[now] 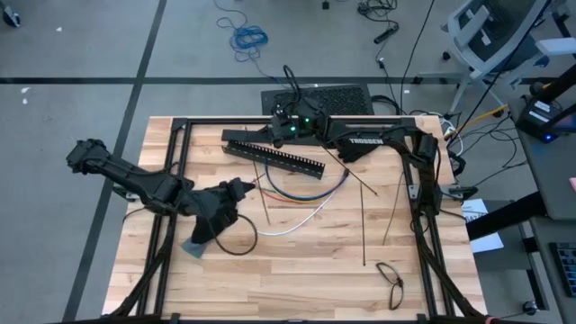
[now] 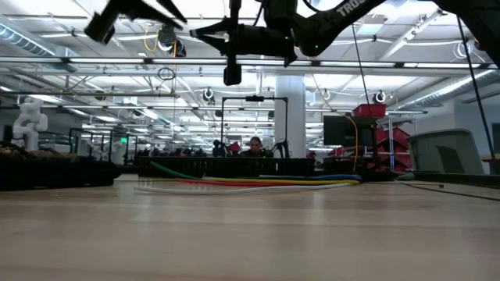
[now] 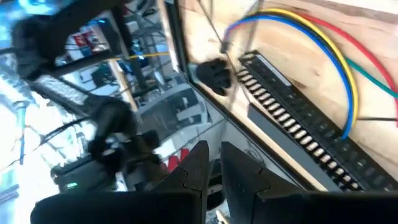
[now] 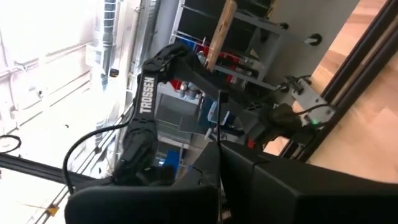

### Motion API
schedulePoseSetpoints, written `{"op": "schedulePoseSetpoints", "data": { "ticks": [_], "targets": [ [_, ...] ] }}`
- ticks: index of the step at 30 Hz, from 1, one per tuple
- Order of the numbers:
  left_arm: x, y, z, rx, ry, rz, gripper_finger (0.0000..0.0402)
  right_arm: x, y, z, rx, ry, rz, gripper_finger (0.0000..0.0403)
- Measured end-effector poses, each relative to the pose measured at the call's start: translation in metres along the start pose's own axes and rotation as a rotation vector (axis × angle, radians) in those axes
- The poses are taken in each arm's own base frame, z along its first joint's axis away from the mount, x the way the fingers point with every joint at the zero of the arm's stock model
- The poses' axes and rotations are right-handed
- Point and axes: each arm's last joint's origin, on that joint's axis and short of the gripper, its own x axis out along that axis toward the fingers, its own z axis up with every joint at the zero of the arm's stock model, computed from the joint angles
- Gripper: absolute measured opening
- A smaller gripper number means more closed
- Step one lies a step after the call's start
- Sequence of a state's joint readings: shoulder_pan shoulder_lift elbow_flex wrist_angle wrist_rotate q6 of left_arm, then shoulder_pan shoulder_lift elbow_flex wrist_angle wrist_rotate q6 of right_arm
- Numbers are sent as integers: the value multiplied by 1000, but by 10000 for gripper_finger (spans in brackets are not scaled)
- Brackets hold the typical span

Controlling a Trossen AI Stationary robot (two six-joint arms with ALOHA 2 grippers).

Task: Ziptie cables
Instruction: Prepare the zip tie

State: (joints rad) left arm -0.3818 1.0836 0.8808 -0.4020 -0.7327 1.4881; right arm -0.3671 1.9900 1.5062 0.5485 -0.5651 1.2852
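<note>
My left gripper [image 1: 241, 187] hangs above the table's left-middle, fingers nearly pinched together with only a thin slit between them; I see nothing in them, and whether a thin strip sits in that slit I cannot tell. My right gripper [image 1: 281, 126] is raised over the far edge of the table, clenched fully, and the right wrist view shows a thin dark line running up from between its fingers, possibly a stiff black strip, though I cannot confirm that.

The thin flexible cables [image 1: 306, 193], blue, yellow, red, green and white, lie flat on the wooden tabletop [image 1: 297, 270] as a shallow bundle of arcs just on the near side of the long black slotted bar [image 1: 274, 156]. Their long axis runs across the table, left to right, and the bundle begins just beside my left gripper, stretching away toward the right arm's side. The thick black cable loop [image 1: 236, 241] hanging from my left arm is the arm's own.

I judge my left gripper the nearer: the bundle's closest end lies just rightward and below it, while my right gripper would have to come down over the slotted bar.
</note>
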Motion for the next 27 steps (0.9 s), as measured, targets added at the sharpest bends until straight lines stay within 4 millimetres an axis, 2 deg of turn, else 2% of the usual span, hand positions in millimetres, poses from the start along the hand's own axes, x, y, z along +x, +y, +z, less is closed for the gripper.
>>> {"op": "schedulePoseSetpoints", "data": {
  "ticks": [4, 12, 27],
  "targets": [
    [9, -11, 5, 74, -47, -53, 43, 4, 2, -6, 25, 5, 0, 0],
    [12, -8, 8, 76, -74, -28, 43, 8, 1, -14, 24, -7, -27, 0],
    [-7, -3, 23, 138, -99, 59, 43, 4, -5, -7, 25, -55, -89, 0]
  ]
}}
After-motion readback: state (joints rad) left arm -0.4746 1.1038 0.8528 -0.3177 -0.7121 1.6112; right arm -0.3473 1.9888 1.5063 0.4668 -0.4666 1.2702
